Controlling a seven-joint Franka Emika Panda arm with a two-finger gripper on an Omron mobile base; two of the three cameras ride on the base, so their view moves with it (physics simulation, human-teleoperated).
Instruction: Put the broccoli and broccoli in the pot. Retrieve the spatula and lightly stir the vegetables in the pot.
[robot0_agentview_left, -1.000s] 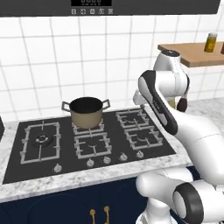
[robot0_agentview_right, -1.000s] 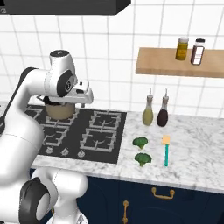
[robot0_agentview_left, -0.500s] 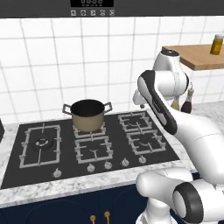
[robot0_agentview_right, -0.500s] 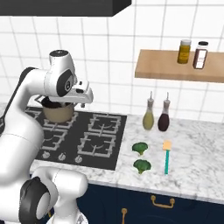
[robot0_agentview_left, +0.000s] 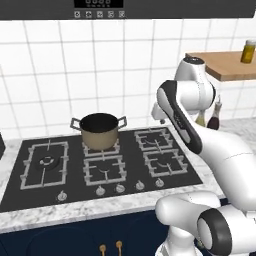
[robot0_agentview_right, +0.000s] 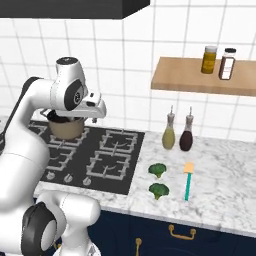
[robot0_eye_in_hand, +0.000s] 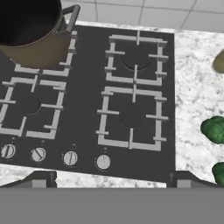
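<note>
Gripper: in the hand view we see the gripper (robot0_eye_in_hand: 109, 181) with its two tips far apart at the bottom edge; it is spread wide and holds nothing. It hangs above the front edge of the hob (robot0_eye_in_hand: 87, 109), over the knobs (robot0_eye_in_hand: 70, 158).
Front broccoli: we see it (robot0_agentview_right: 159, 190) on the marble counter (robot0_agentview_right: 225, 175), just to the right of the hob's front corner. In the hand view it shows partly at the right edge.
Back broccoli: it (robot0_agentview_right: 158, 170) lies just behind the first one, a little apart from it, also on the counter.
Spatula: it (robot0_agentview_right: 188, 181) lies flat on the counter to the right of both florets, near them but not touching. The yellow blade points to the wall and the teal handle points to the front edge.
Hob: black, with grey grates; the burners on its right side are bare.
Pot: we see it (robot0_agentview_left: 99, 130) upright on a rear burner, left of the arm. Its inside is dark and we cannot tell what is in it.
Bottles: two bottles (robot0_agentview_right: 178, 134), one olive and one dark, stand side by side against the tiled wall, behind the spatula.
Shelf: a wooden shelf (robot0_agentview_right: 200, 82) on the wall above carries two jars (robot0_agentview_right: 219, 62).
</note>
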